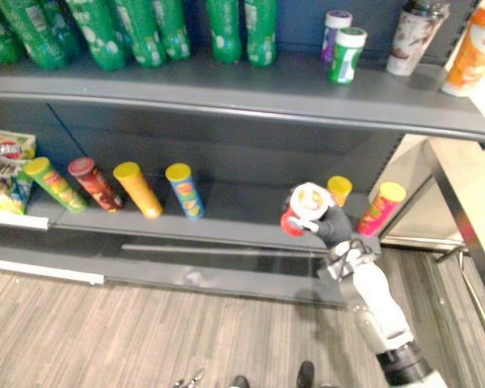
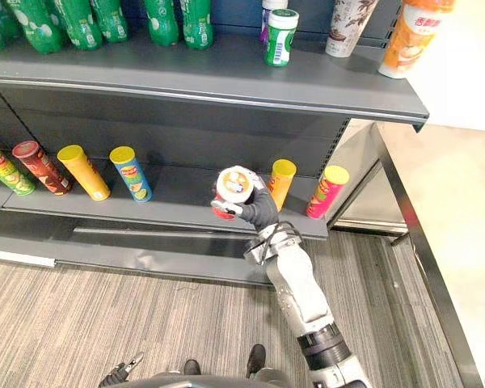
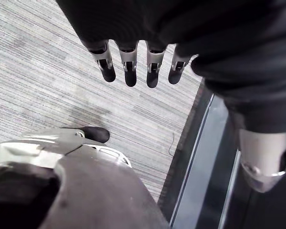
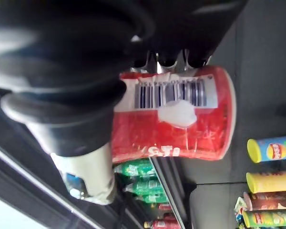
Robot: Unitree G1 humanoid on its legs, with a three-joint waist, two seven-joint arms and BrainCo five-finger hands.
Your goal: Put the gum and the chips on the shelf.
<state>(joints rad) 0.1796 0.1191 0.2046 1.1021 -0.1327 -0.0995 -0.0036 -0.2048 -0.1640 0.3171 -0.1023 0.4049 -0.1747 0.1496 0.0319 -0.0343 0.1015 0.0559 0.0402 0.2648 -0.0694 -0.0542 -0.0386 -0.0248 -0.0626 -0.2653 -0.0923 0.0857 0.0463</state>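
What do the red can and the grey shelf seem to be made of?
The red chips can, in the right hand, looks like glossy printed cardboard, with a barcode on its side; its pale end may be plastic. The shelf looks like matt grey painted sheet metal, thin and smooth.

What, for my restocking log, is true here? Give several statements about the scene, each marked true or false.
The right hand grips a red chips can. True.
The red chips can stands on the lower shelf. False: it is held in the air at that shelf's front.
The left hand holds the gum. False: its fingers are straight, holding nothing, over the floor.
Green bottles stand on the upper shelf. True.
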